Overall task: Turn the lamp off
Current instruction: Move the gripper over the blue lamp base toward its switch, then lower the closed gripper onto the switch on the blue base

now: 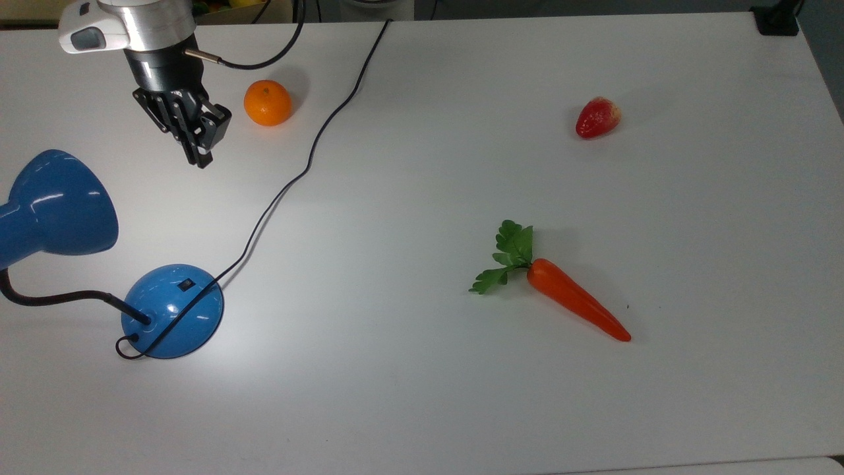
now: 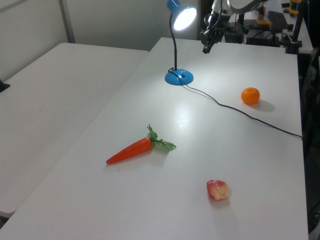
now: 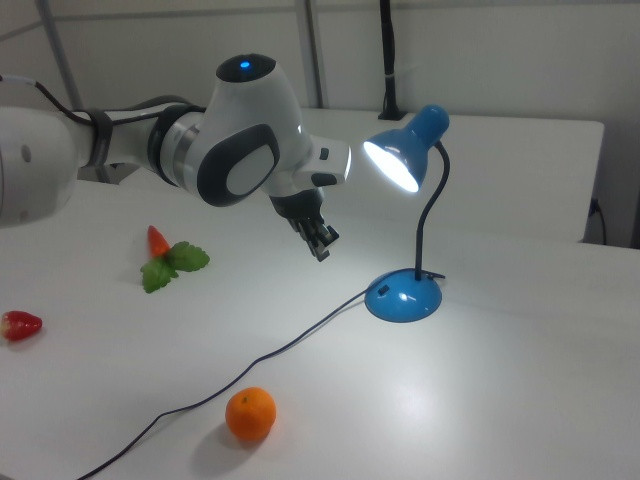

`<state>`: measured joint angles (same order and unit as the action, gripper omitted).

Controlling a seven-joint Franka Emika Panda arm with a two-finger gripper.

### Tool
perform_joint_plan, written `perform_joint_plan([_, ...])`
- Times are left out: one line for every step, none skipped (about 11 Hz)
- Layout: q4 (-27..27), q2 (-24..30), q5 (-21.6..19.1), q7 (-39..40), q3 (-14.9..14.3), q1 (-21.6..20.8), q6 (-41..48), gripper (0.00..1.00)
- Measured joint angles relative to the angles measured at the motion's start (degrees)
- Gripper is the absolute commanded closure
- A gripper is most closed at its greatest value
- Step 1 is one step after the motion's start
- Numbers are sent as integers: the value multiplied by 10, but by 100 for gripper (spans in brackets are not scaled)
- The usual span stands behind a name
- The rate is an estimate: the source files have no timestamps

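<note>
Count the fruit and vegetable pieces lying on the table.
3. An orange near the top view's upper left, beside the cord; a strawberry at the top view's upper right; a carrot with green leaves at its lower middle. None seem hidden.

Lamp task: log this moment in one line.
lamp: lit | gripper: slightly open, above table between orange and shade | switch: untouched

The top view looks steeply down on the white table [image 1: 461,409]. The left view looks along the table from one end, farther off, toward the lit glossy blue desk lamp [image 2: 178,75] near the far edge. The right view sits low and close at the opposite end. All three share the lamp, a round orange fruit [image 3: 250,414] and a thin black cord [image 1: 310,158].
</note>
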<state>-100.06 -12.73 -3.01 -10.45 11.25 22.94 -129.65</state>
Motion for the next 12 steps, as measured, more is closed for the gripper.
perform_joint_plan([0, -6, 0, -1, -4, -6, -3, 86])
perform_joint_plan([0, -10, 1, -1, -7, -9, -8, 86])
perform_joint_plan([0, -14, 1, -1, -9, -10, -20, 86])
perform_joint_plan([0, -20, 1, -1, -14, -15, -33, 86])
perform_joint_plan([0, -28, 1, -1, -22, -21, -53, 86])
perform_joint_plan([0, -36, 1, -1, -30, -27, -72, 87])
perform_joint_plan([0, -45, 1, -5, -34, -30, -92, 87])
perform_joint_plan([0, -54, 2, -13, -35, -31, -112, 88])
perform_joint_plan([0, -64, 2, -17, -36, -35, -131, 89])
perform_joint_plan([0, -75, 2, -21, -37, -38, -150, 90])
perform_joint_plan([0, -86, 2, -22, -37, -40, -169, 91])
perform_joint_plan([0, -95, 2, -22, -37, -40, -186, 94])
